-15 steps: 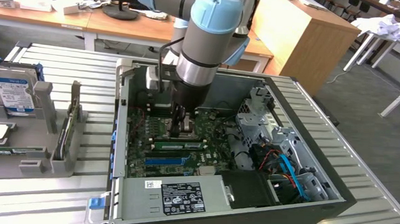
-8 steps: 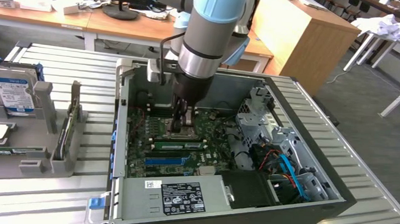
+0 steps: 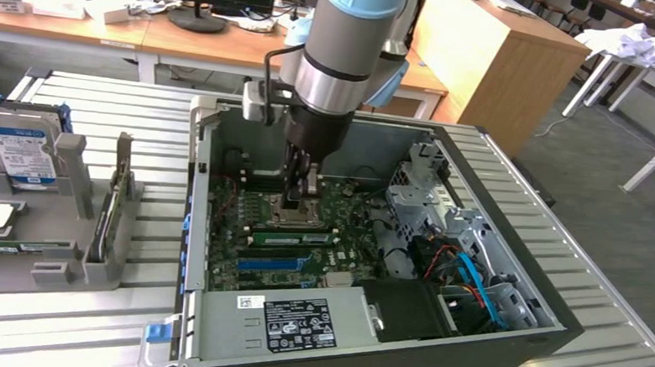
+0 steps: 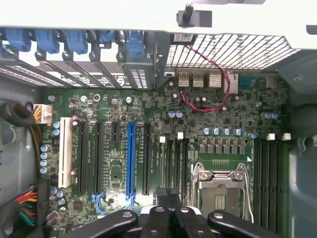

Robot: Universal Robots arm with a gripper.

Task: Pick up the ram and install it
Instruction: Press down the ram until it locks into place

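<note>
Clenched black gripper fingers [image 4: 168, 218] hang empty over the green motherboard [image 4: 148, 148] inside the open computer case [image 3: 545, 317], clear of the green ram stick [image 3: 291, 238].

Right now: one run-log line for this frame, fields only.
gripper: shut, inside PC case above motherboard | ram: green stick lying on board | held: nothing

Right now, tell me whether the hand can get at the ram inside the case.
Probably yes: the shut hand hangs inside the open case just beside the ram, with nothing lying between them.
</note>
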